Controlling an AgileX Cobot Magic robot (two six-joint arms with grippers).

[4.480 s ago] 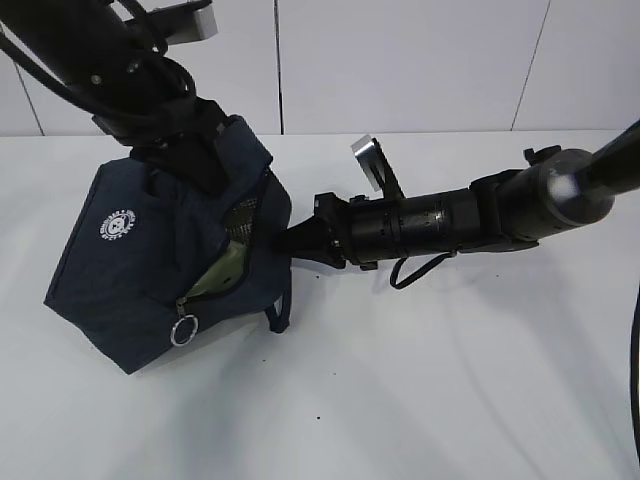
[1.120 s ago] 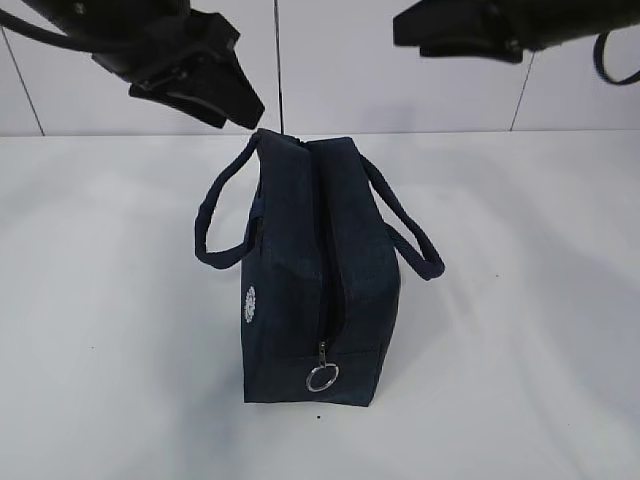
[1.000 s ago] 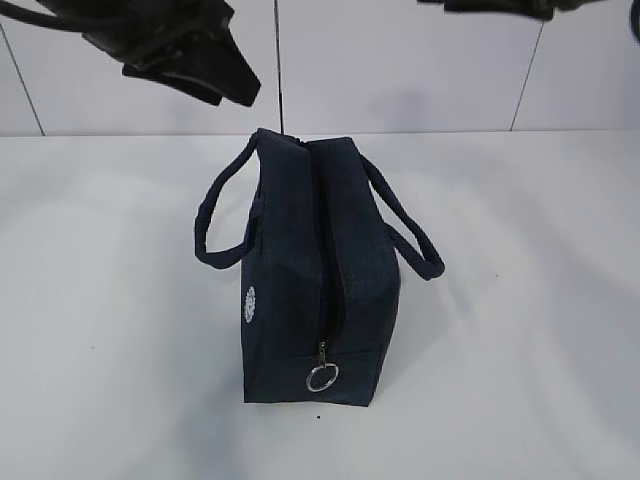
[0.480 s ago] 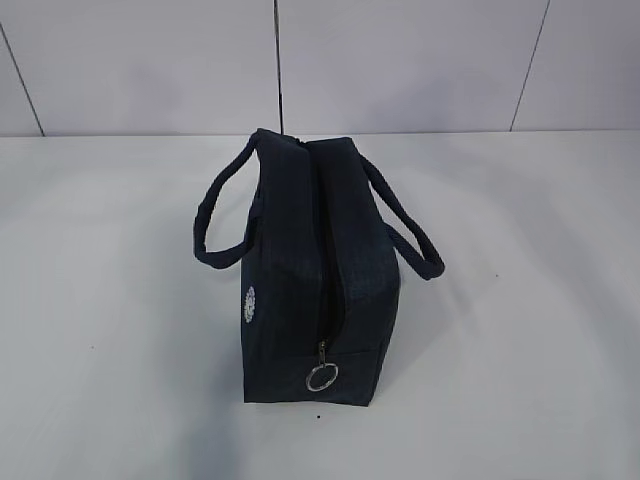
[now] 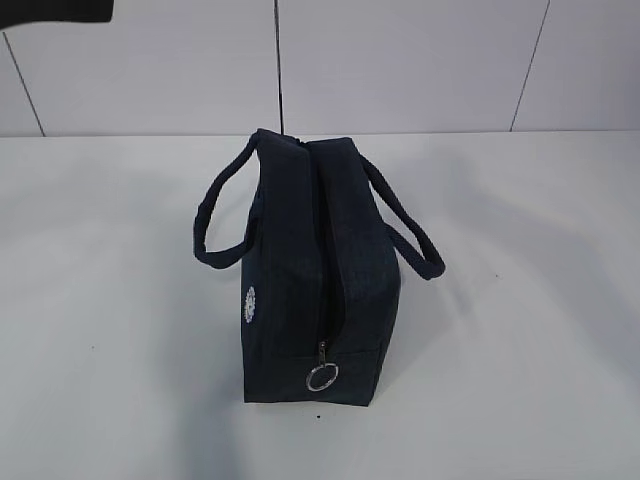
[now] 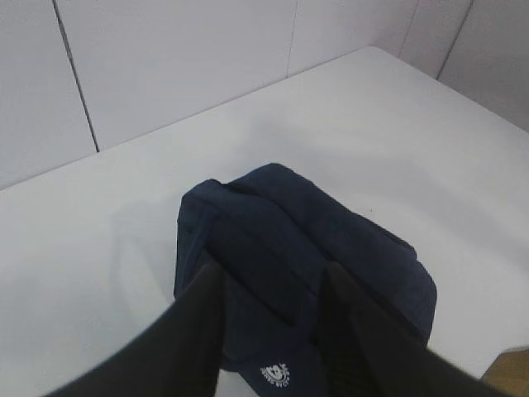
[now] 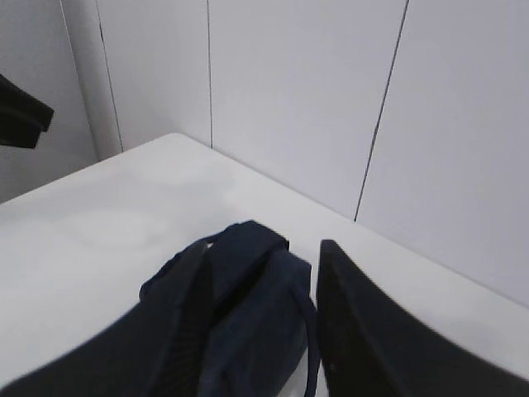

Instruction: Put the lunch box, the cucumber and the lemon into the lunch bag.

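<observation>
The navy lunch bag (image 5: pixel 320 270) stands upright in the middle of the white table, its zipper line running down the near end to the silver ring pull (image 5: pixel 322 377). Both loop handles (image 5: pixel 215 220) hang out to the sides. The white logo (image 5: pixel 249 304) shows on its left face. The lunch box, the cucumber and the lemon are hidden. My left gripper (image 6: pixel 273 269) hangs open high above the bag (image 6: pixel 306 240), with nothing between its fingers. My right gripper (image 7: pixel 260 246) is open too, well above the bag (image 7: pixel 248 298).
White table (image 5: pixel 520 380) lies bare on every side of the bag, and a white panelled wall (image 5: pixel 400 60) stands behind it. A black piece of the left arm (image 5: pixel 55 8) shows at the exterior view's top left corner.
Both arms have risen away from the bag and nearly out of the exterior view. The bag, earlier tilted and open with the arms at it, now stands upright and has stayed still.
</observation>
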